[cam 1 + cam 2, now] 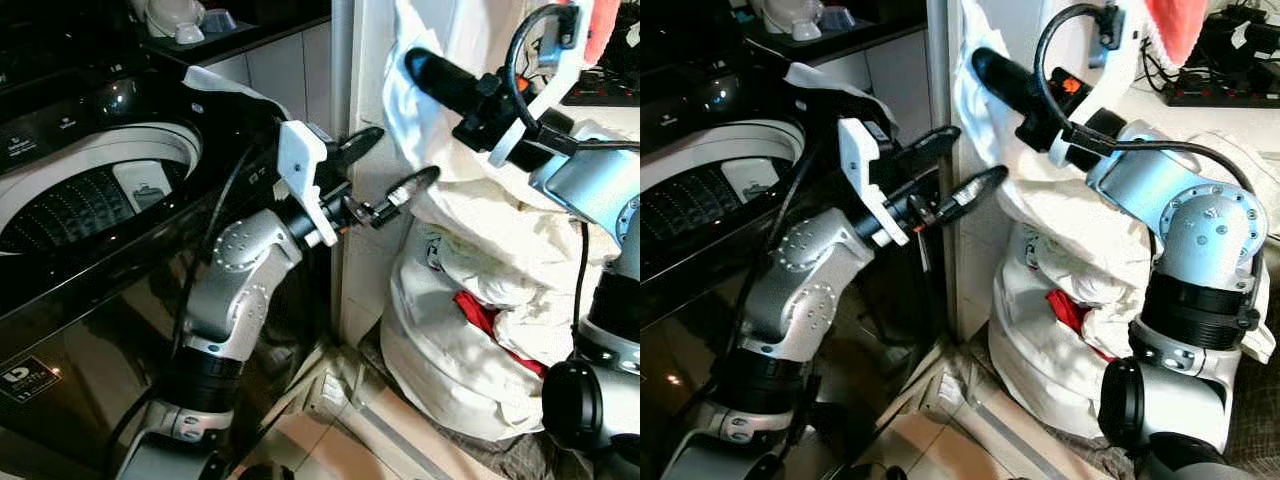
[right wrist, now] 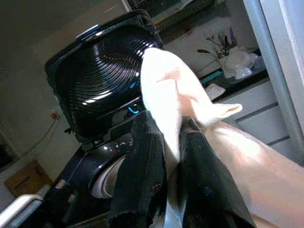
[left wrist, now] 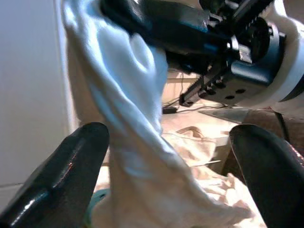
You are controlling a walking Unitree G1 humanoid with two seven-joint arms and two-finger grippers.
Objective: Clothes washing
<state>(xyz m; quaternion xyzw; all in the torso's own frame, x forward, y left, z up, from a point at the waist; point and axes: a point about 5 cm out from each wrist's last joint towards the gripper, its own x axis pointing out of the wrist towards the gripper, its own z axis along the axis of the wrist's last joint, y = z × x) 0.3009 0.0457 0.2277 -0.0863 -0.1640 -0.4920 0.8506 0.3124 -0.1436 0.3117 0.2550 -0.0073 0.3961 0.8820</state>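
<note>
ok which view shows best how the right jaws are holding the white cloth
The right wrist view: the right gripper has both black jaws shut on the white cloth, which is pinched between them. The eye views show the cloth draped past that gripper from the side. The left wrist view shows it hanging between the open left gripper.

Tiled floor (image 1: 330,440) under black washing machine (image 1: 90,330) and white laundry bundle (image 1: 450,370).

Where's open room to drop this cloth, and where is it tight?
The washer drum is open, with nothing visible across its opening. It is crowded to its right: the open left gripper reaches toward the white cloth, which the right gripper is shut on, above the heaped laundry bag.
</note>
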